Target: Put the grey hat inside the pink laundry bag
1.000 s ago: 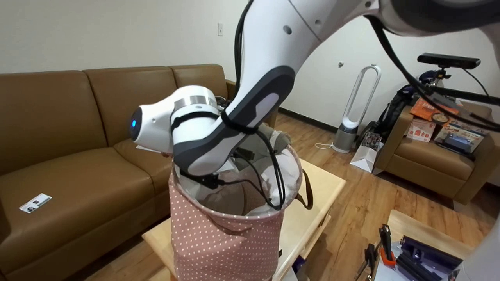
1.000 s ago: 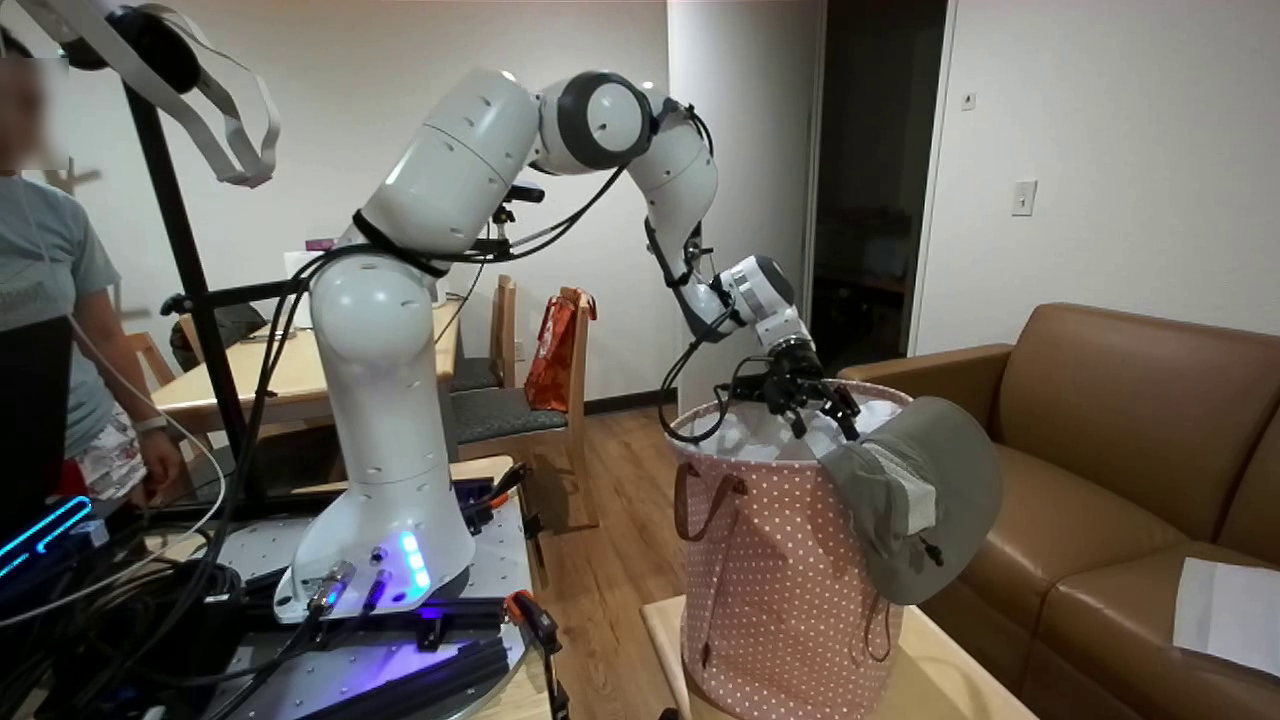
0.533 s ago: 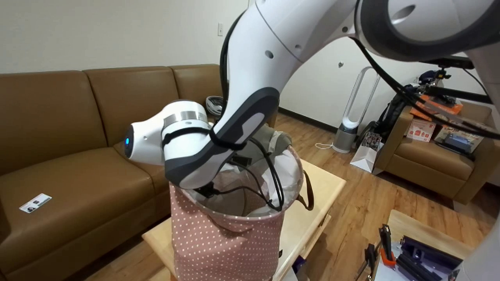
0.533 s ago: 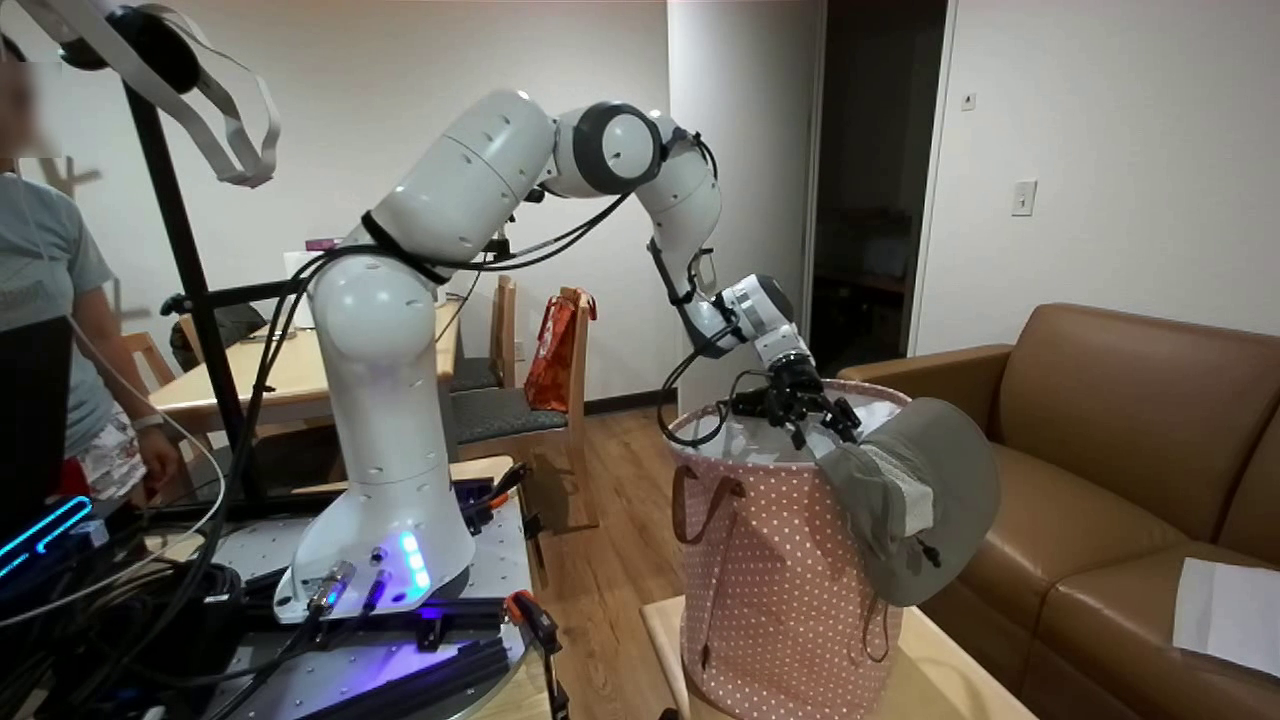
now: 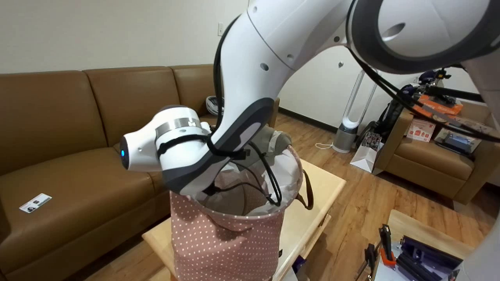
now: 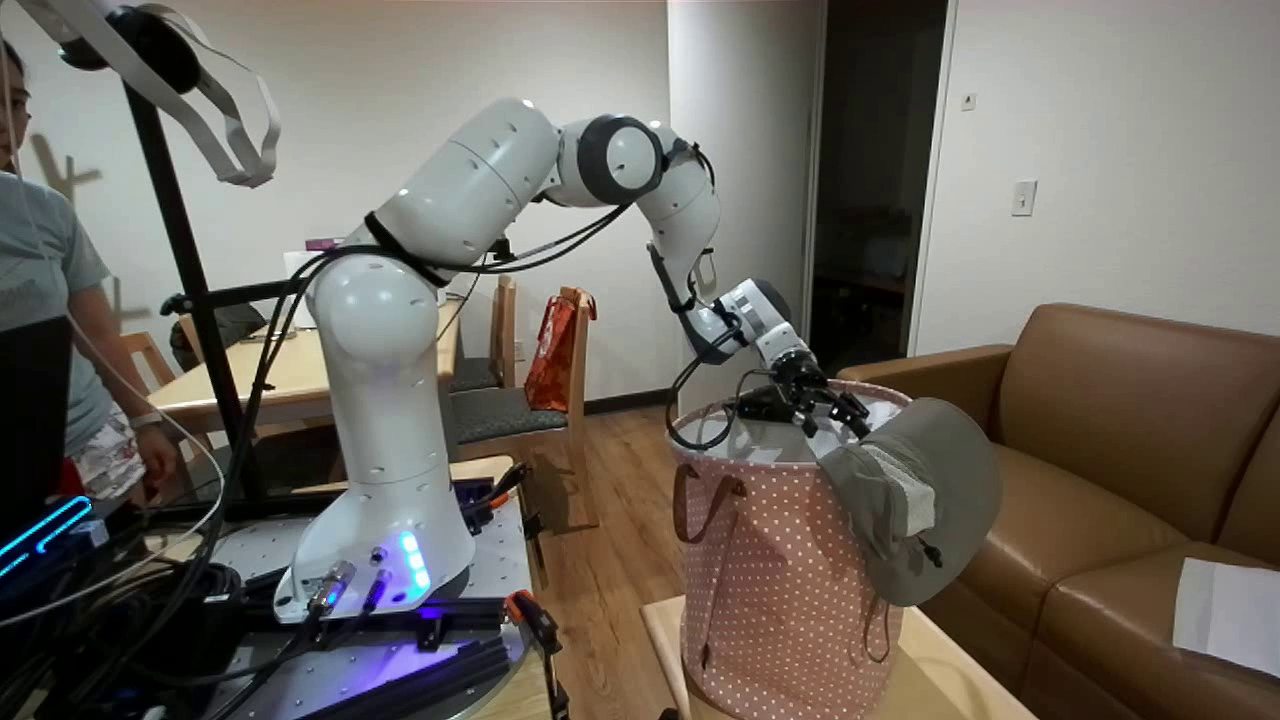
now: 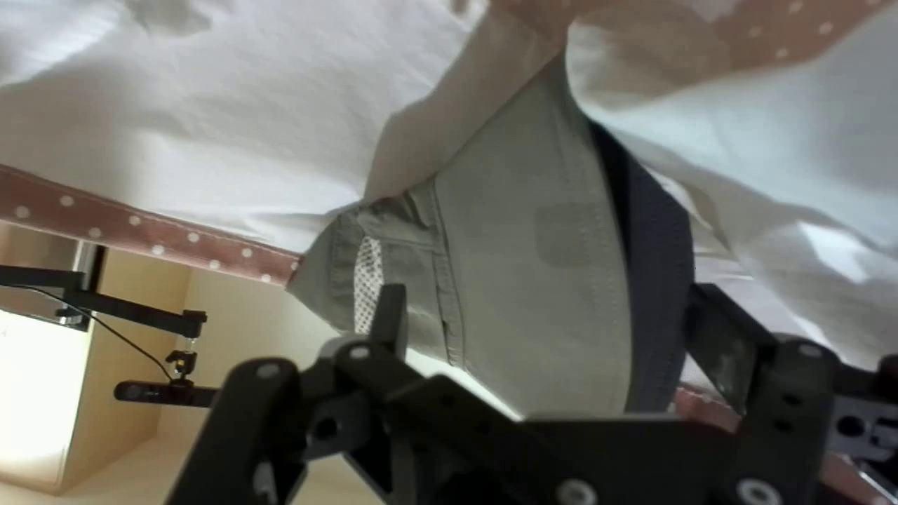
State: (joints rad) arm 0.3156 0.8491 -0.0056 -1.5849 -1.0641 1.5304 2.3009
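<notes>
A: Arm, left to right in an exterior view?
B: 1 white arm (image 6: 375, 430), base column upright, upper links arched rightward, wrist slanting down. At its end, 1 black gripper (image 6: 835, 426), tilted, at the mouth of the pink laundry bag (image 6: 790, 570).
A: Fingers (image 7: 729, 347)?
B: Wide apart in the wrist view, fabric of the grey hat (image 7: 526, 273) showing between them; whether they touch it cannot be told.
A: Containers?
B: The bag: upright, white-lined, on a light wood table (image 6: 935, 675); bottom hidden. Hat: draped over the right-hand rim, much of it hanging outside.
</notes>
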